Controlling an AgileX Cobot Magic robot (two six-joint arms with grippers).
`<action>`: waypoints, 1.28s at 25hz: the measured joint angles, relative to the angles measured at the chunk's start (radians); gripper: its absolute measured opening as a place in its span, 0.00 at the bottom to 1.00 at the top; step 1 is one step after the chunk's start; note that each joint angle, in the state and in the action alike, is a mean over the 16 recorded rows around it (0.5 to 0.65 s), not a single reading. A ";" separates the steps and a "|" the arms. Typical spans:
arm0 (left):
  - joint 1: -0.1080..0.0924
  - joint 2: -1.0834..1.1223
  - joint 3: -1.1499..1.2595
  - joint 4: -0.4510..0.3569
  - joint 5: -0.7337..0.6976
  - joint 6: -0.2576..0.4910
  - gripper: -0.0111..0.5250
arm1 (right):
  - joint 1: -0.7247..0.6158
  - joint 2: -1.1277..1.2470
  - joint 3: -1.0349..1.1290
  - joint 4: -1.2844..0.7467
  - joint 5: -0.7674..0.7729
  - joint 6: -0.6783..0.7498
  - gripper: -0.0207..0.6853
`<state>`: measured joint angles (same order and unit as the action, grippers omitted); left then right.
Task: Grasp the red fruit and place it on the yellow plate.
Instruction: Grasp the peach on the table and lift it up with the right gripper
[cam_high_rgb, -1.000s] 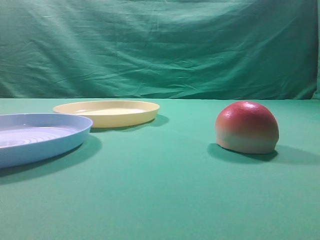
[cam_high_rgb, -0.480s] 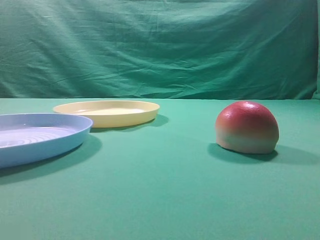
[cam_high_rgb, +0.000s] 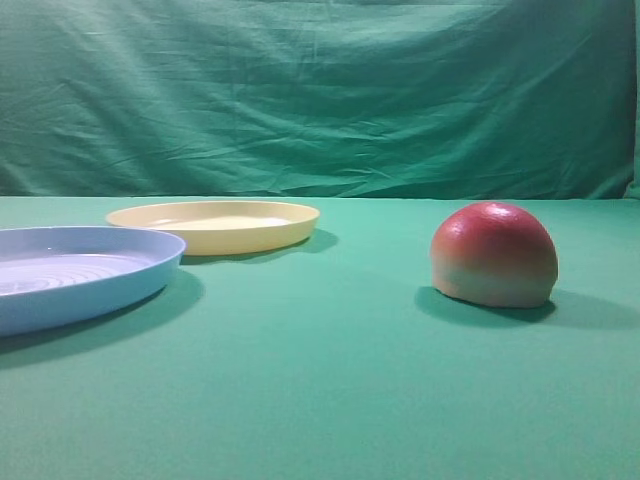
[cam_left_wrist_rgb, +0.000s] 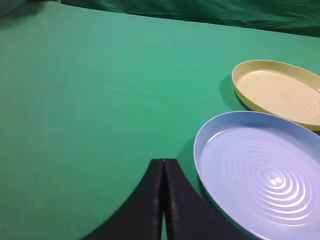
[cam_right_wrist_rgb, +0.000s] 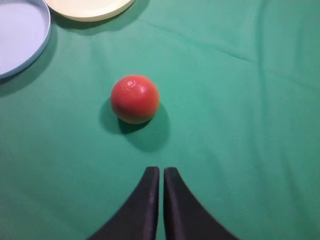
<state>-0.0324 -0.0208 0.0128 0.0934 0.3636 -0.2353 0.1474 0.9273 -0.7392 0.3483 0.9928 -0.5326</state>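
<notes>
Judging the glossy fruit (cam_right_wrist_rgb: 135, 98) at frame centre light and slippery, we would open our closed right pincer (cam_right_wrist_rgb: 161, 172) and clasp its sides low.

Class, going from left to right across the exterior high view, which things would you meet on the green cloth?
Light-blue ridged plastic plate → shallow round pale-yellow plastic plate → glossy dome-shaped red toy fruit.

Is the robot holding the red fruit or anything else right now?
No, nothing is held. The red fruit sits alone on the green cloth. The right gripper and left gripper are both shut on nothing.
</notes>
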 joint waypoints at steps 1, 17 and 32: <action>0.000 0.000 0.000 0.000 0.000 0.000 0.02 | 0.026 0.023 -0.003 -0.017 -0.012 0.018 0.03; 0.000 0.000 0.000 0.000 0.000 0.000 0.02 | 0.361 0.428 -0.167 -0.260 -0.135 0.259 0.04; 0.000 0.000 0.000 0.000 0.000 0.000 0.02 | 0.405 0.654 -0.297 -0.286 -0.180 0.292 0.77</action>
<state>-0.0324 -0.0208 0.0128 0.0934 0.3636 -0.2353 0.5528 1.5815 -1.0367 0.0619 0.8133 -0.2405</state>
